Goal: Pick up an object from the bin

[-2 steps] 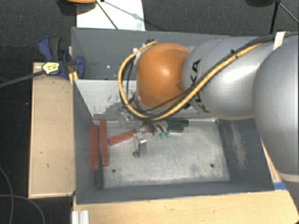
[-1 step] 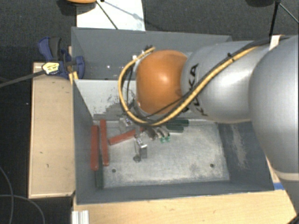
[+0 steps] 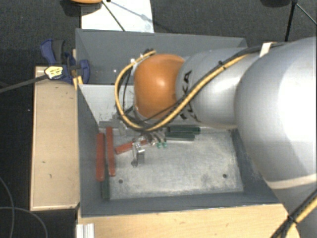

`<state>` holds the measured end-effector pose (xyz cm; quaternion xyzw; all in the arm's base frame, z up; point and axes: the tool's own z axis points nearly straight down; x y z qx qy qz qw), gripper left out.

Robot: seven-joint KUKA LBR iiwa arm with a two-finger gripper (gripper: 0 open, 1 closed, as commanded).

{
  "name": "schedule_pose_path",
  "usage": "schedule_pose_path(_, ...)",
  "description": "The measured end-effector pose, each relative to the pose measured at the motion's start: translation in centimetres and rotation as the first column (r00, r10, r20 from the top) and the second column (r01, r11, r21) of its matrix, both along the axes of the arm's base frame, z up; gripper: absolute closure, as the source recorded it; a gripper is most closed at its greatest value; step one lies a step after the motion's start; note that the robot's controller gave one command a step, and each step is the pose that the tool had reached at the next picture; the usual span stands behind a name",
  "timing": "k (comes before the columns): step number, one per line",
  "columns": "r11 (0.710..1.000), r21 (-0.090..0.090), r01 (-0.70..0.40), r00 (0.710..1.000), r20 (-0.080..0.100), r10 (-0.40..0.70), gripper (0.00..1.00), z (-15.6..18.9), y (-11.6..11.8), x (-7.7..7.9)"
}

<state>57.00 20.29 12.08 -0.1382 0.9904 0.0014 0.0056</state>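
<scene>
My gripper (image 3: 138, 153) hangs low over the left middle of the bin floor, under the arm's orange cover. A short orange-red piece (image 3: 124, 147) lies right beside it on its left, touching or nearly touching it. Further left, two long orange-red sticks (image 3: 100, 156) (image 3: 110, 153) lie side by side along the bin's left wall. A dark green bar (image 3: 183, 131) lies just behind and to the right of the gripper, partly hidden by the arm.
A dark green strip (image 3: 105, 188) lies at the front left corner, below the sticks. The arm covers the bin's back and right side. Bare grey floor stretches from the gripper to the front right.
</scene>
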Motion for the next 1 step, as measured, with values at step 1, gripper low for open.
schedule_pose_path(1, 0.999, -0.002, -0.041, 0.999, -0.005, 0.041, 0.00, -4.40, 1.32, 1.63)
